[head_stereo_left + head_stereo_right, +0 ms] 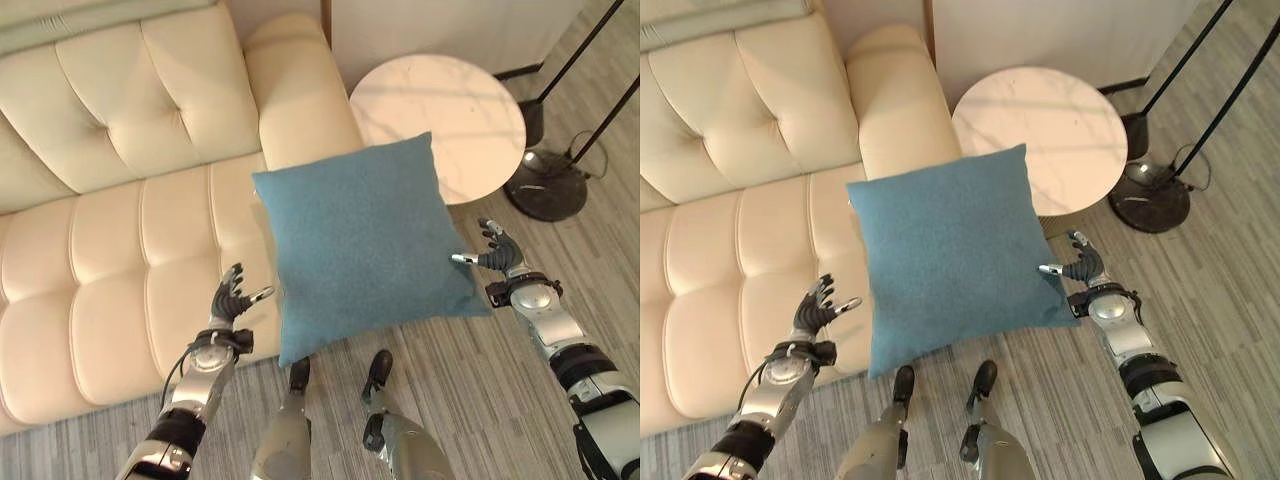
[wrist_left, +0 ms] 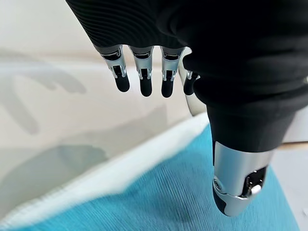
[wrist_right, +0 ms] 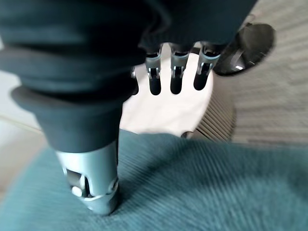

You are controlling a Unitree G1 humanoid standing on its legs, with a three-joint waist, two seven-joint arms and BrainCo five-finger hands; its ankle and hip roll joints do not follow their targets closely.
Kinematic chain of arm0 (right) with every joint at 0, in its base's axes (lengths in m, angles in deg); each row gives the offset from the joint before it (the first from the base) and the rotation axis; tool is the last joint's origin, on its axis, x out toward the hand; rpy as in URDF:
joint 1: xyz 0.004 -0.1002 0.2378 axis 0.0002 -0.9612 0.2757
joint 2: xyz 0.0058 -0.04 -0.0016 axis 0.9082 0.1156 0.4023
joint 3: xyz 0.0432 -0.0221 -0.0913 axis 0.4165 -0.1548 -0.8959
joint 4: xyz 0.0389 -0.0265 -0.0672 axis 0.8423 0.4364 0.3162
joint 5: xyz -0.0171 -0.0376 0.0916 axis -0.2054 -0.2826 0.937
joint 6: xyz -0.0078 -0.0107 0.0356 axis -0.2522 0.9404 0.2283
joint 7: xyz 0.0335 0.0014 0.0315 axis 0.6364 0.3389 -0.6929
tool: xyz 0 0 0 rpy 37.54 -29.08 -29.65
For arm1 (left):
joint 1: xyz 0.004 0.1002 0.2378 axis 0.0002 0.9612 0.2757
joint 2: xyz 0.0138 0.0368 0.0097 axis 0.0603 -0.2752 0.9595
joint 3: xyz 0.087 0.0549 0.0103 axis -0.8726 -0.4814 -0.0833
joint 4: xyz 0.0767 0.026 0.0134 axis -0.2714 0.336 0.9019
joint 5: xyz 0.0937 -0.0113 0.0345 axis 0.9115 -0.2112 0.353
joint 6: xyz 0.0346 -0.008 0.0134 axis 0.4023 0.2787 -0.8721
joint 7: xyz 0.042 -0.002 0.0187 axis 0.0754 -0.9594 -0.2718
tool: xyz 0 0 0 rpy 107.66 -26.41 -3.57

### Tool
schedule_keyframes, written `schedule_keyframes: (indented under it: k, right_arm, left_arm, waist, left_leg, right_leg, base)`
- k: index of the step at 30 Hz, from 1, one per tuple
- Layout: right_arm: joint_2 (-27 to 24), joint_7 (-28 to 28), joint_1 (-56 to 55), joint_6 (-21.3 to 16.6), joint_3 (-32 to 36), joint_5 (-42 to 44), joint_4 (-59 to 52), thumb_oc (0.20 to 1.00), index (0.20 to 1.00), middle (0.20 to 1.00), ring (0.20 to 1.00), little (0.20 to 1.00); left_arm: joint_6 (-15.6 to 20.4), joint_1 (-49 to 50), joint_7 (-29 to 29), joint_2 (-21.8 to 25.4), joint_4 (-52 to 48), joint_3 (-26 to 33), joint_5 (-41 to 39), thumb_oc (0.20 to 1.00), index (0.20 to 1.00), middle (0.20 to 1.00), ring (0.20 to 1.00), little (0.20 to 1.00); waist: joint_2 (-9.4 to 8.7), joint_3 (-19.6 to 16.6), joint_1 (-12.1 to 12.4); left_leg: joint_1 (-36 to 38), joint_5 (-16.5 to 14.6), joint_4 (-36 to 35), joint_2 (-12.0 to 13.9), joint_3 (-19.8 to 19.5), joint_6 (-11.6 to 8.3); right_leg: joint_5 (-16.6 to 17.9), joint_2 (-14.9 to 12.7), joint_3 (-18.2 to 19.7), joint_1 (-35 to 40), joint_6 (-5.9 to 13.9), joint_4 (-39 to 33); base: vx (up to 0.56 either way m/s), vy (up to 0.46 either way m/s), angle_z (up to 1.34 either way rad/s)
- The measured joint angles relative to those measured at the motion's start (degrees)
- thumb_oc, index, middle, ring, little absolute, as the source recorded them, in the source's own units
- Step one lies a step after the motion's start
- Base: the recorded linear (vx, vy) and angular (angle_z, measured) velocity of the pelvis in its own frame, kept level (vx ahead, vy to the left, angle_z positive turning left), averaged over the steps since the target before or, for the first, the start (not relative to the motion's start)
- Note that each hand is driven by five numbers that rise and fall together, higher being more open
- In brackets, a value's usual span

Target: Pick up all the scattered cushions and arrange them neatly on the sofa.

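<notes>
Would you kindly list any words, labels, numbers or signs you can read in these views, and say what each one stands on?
There is no readable text.
Blue cushion, between the left hand and right hand: plain fabric, no tag or print visible.
Cream sofa: no label visible.
Round side table: bare marbled top.
Lamp base: no marking legible.

Bright, even daylight, soft shadows on the sofa [image 1: 120, 250] (wrist views blurred)
</notes>
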Motion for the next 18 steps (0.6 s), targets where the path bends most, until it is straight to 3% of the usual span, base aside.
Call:
schedule_keyframes:
  k: [5, 6, 7, 8, 9, 10, 11, 18]
  right_arm:
    - [5.4, 2.28, 6.69, 1.31, -3.46, 3.0, 4.12, 1.0, 1.0, 1.0, 1.0, 1.0]
    - [7.23, 3.52, 7.4, 1.38, -3.55, 5.11, 4.29, 0.702, 0.702, 0.702, 0.702, 0.702]
    - [7.38, 3.76, 7.65, 1.3, -3.46, 5.83, 4.21, 0.2, 0.2, 0.2, 0.2, 0.2]
    - [7.57, 3.84, 7.94, 1.26, -4.32, 6.86, 4.09, 0.2, 0.2, 0.2, 0.2, 0.2]
    - [7.49, 3.84, 8.19, 1.22, -5.22, 7.72, 3.68, 0.2, 0.2, 0.2, 0.2, 0.2]
    - [7.4, 3.86, 8.17, 0.98, -5.58, 8.64, 2.83, 0.2, 0.2, 0.2, 0.2, 0.2]
    - [7.47, 3.94, 8.17, 0.74, -5.55, 8.99, 2.42, 0.2, 0.2, 0.2, 0.2, 0.2]
    - [6.52, 4.85, 4.32, -1.65, -4.76, 10.71, -10.56, 0.2, 0.2, 0.2, 0.2, 0.2]
  left_arm:
    - [0.15, -11.83, 2.91, -5.48, 4.96, -4.48, -1.81, 1.0, 1.0, 1.0, 1.0, 1.0]
    - [0.59, -14.72, 4.91, -7.57, 7.79, -3.85, -2.84, 1.0, 1.0, 1.0, 1.0, 1.0]
    - [0.62, -15.21, 5.0, -7.33, 8.6, -3.72, -3.73, 1.0, 1.0, 1.0, 1.0, 1.0]
    - [0.6, -15.09, 5.19, -7.38, 8.81, -3.73, -4.03, 1.0, 1.0, 1.0, 1.0, 1.0]
    - [0.59, -15.14, 5.41, -7.34, 8.78, -3.71, -4.29, 0.498, 0.498, 0.498, 0.498, 0.498]
    - [0.64, -15.21, 5.82, -7.41, 8.67, -3.68, -4.57, 0.288, 0.288, 0.288, 0.288, 0.288]
    - [0.87, -15.25, 6.2, -7.45, 8.61, -3.69, -5.27, 0.2, 0.2, 0.2, 0.2, 0.2]
    - [1.67, -13.7, 8.63, -5.91, 3.71, -0.73, -6.59, 0.2, 0.2, 0.2, 0.2, 0.2]
  waist:
    - [0.44, 2.72, -0.51]
    - [0.88, 3.47, -0.6]
    - [1.06, 3.67, -0.63]
    - [1.17, 3.75, -0.88]
    - [1.16, 3.76, -1.04]
    - [1.15, 3.77, -1.19]
    - [1.15, 3.77, -1.27]
    - [1.08, 3.81, -1.89]
  left_leg:
    - [-1.69, 0.56, -0.02, 0.09, -0.05, -0.23]
    - [-1.7, 0.57, -0.03, 0.08, -0.07, -0.24]
    - [-1.7, 0.57, -0.03, 0.12, -0.06, -0.25]
    - [-1.71, 0.56, -0.06, 0.13, -0.04, -0.25]
    - [-1.75, 0.57, -0.06, 0.1, 0.01, -0.25]
    - [-1.82, 0.57, -0.08, 0.1, 0.02, -0.25]
    - [-1.82, 0.57, -0.08, 0.1, 0.05, -0.25]
    - [-0.3, 1.11, -1.15, 0.1, 1.68, -0.19]
  right_leg:
    - [1.12, 0.05, -0.01, -1.67, -0.9, 0.02]
    - [1.22, 0.15, -0.01, -1.71, -1.05, 0.02]
    - [1.23, 0.18, -0.01, -1.72, -1.06, 0.02]
    - [1.23, 0.21, 0.0, -1.78, -1.05, 0.02]
    - [1.23, 0.22, 0.03, -1.87, -1.06, 0.02]
    - [1.25, 0.22, 0.03, -1.92, -1.08, 0.02]
    - [1.28, 0.19, 0.1, -1.97, -1.11, 0.02]
    - [1.81, 0.17, 1.59, -1.71, -1.38, 0.02]
  base:
    - [-0.05, -0.015, 0.0]
    - [-0.05, -0.014, -0.01]
    - [-0.06, 0.0, -0.01]
    - [-0.05, 0.004, -0.02]
    - [-0.04, 0.013, -0.01]
    - [0.0, 0.0, 0.0]
    - [-0.02, 0.01, -0.03]
    - [-0.01, 0.034, -0.08]
